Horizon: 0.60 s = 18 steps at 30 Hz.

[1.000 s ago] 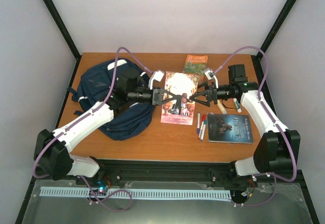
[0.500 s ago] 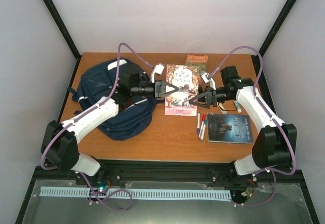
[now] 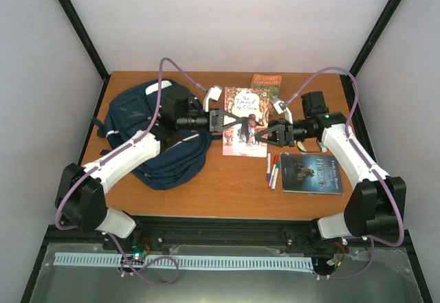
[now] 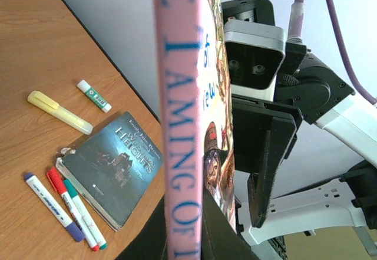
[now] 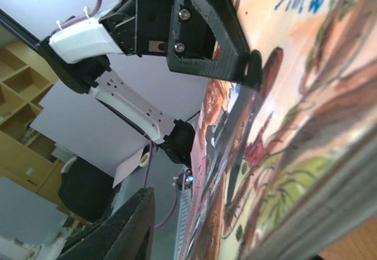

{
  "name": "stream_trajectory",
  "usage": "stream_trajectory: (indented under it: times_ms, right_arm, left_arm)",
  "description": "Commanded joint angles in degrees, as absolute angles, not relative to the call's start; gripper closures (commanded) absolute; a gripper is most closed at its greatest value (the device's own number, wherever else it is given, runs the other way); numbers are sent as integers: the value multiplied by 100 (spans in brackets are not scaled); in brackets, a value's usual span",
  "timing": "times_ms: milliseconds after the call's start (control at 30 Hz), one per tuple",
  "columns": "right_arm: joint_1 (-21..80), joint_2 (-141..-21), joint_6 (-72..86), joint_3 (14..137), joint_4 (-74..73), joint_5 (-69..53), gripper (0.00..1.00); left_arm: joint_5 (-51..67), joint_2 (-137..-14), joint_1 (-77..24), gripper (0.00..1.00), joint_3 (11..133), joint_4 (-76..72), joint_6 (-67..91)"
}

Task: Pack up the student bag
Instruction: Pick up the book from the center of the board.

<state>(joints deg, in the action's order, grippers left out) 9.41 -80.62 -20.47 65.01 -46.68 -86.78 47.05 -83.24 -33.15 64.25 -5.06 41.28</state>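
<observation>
White arms (image 3: 124, 160), black joints, purple cables (image 3: 160, 76)

Bag (image 3: 148, 135) fills the counter's (image 3: 220, 193) left; the raised book (image 3: 245, 128) and arms (image 3: 127, 159) bar the middle. Markers (image 3: 273, 169) and a dark book (image 3: 311, 174) crowd lower right; bottom centre is bare.

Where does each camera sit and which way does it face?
Top external: above and behind the arm bases, looking down on the table; both arms show, left gripper and right gripper at the pink book.
Left wrist: on the left arm, looking along the book's spine toward the right gripper.
Right wrist: on the right arm, looking across the book's cover at the left gripper.
Shared: all three show the book.
</observation>
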Motion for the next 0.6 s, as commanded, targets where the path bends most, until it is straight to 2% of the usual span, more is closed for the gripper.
stream_trajectory:
  times_ms: [0, 233, 400, 433, 500, 567]
  right_arm:
    - [917, -7996, -1565, 6389, -4128, -8656, 67]
    - [824, -7685, 76, 5881, -2666, -7655, 95]
    - [795, -7640, 165, 5838, -2564, -7540, 97]
    - [779, -7645, 126, 5856, -2606, -7464, 97]
    - [670, -7646, 86, 5853, -2620, -7331, 97]
    - [497, -7676, -133, 5848, -2726, -7184, 97]
  left_arm:
    - [4441, -8161, -3243, 99, 6582, -437, 3937]
    - [4355, -8047, -3243, 99, 6496, -392, 3864]
    - [4258, -8096, -3243, 99, 6454, -290, 3816]
    - [4094, -8107, -3243, 97, 6477, -136, 3754]
    - [3647, -8124, -3243, 78, 6619, 414, 3517]
    - [3210, -8100, -3241, 65, 6753, 1176, 3242]
